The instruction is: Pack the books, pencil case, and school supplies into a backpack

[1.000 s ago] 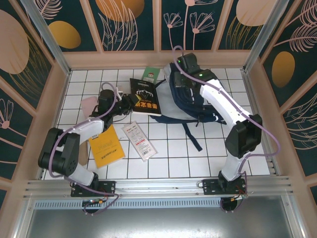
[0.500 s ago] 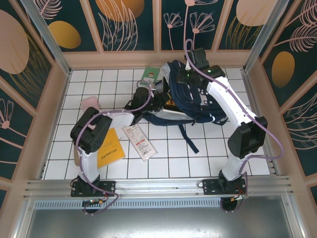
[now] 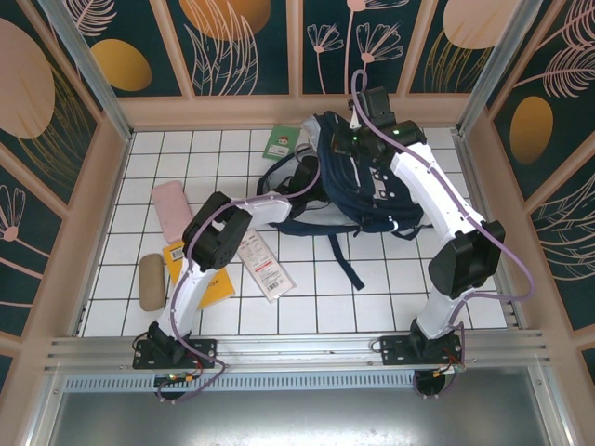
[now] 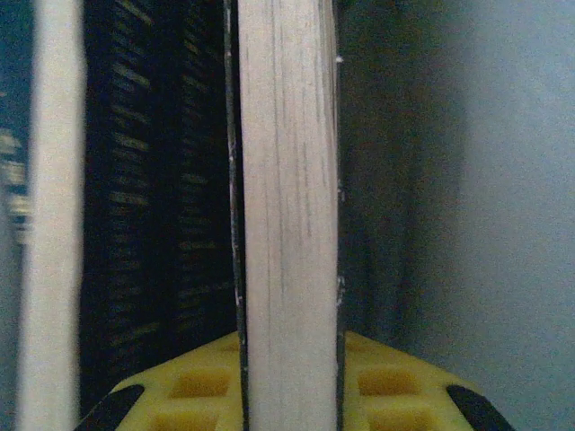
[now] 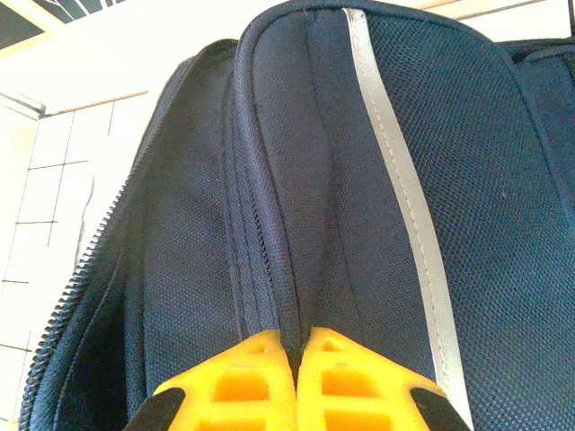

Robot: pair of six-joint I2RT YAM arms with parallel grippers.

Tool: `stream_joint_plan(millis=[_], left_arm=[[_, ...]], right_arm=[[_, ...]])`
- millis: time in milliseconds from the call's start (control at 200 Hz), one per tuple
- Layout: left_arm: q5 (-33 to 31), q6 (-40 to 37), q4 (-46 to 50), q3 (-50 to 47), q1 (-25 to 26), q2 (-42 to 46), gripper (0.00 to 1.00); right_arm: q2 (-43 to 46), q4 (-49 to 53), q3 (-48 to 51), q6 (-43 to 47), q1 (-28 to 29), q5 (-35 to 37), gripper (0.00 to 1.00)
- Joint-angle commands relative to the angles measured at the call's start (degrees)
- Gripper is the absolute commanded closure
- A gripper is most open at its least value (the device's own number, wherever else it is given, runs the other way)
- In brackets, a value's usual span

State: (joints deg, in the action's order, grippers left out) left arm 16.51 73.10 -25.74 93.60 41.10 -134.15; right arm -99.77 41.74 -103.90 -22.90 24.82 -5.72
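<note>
The navy backpack (image 3: 372,181) lies at the back right. My right gripper (image 3: 356,141) is shut on a fold of its top fabric (image 5: 287,269), holding the opening up. My left arm (image 3: 270,206) reaches into that opening. In the left wrist view my left gripper (image 4: 287,368) is shut on the black book, whose pale page edge (image 4: 287,180) stands between the yellow fingers (image 4: 193,386) inside the dark bag. The pink pencil case (image 3: 172,206), the white-and-red supplies packet (image 3: 263,265), the yellow-orange book (image 3: 206,282) and the green book (image 3: 282,141) lie on the table. The navy books are hidden.
A tan oblong object (image 3: 149,282) lies at the left, beside the yellow-orange book. A second pale edge (image 4: 49,215) stands inside the bag, left of the held book. Loose dark straps (image 3: 351,265) trail towards the front. Wooden walls (image 3: 93,204) close in the white tiled table.
My left arm has swung right and carried the black book from the table into the backpack. My right gripper has lifted the bag's top slightly right. The pink case and tan object became uncovered.
</note>
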Motion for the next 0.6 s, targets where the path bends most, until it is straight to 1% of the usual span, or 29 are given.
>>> stream_joint_plan(millis=[0, 85, 195, 295, 340, 415, 485, 510, 595], left_arm=[[-2.6, -4.3, 6.5, 5.1, 1.9, -0.1, 0.90], [-3.1, -6.1, 10.1, 6.7, 2.1, 0.1, 0.63], [-4.4, -8.5, 14.0, 7.1, 2.1, 2.1, 0.44], [-5.4, -10.6, 17.0, 7.0, 2.2, 4.6, 0.32], [-6.3, -11.5, 18.5, 6.5, 2.2, 5.7, 0.25], [-7.9, -13.0, 20.7, 5.5, 2.2, 7.8, 0.17], [-9.3, -14.0, 22.6, 4.4, 2.2, 9.8, 0.13], [-9.7, -14.5, 23.4, 4.1, 2.2, 10.4, 0.07], [-10.5, -15.5, 25.4, 2.6, 2.3, 12.7, 0.05]], right_arm=[[5.1, -4.9, -3.8, -0.9, -0.2, -1.5, 1.00], [5.7, -5.2, -2.7, -0.7, -0.3, -1.1, 1.00], [6.6, -5.4, -0.8, -0.5, -0.9, 0.1, 1.00], [7.5, -6.3, 1.9, -0.7, -2.0, 0.1, 1.00], [7.8, -7.0, 3.3, -0.8, -2.4, -0.1, 1.00], [8.3, -7.9, 5.0, -0.8, -2.8, -0.2, 1.00], [8.5, -8.2, 6.6, -0.5, -2.9, 0.6, 1.00], [8.6, -8.2, 7.1, -0.4, -3.0, 1.1, 1.00], [9.3, -9.0, 9.4, -0.2, -3.3, 1.8, 1.00]])
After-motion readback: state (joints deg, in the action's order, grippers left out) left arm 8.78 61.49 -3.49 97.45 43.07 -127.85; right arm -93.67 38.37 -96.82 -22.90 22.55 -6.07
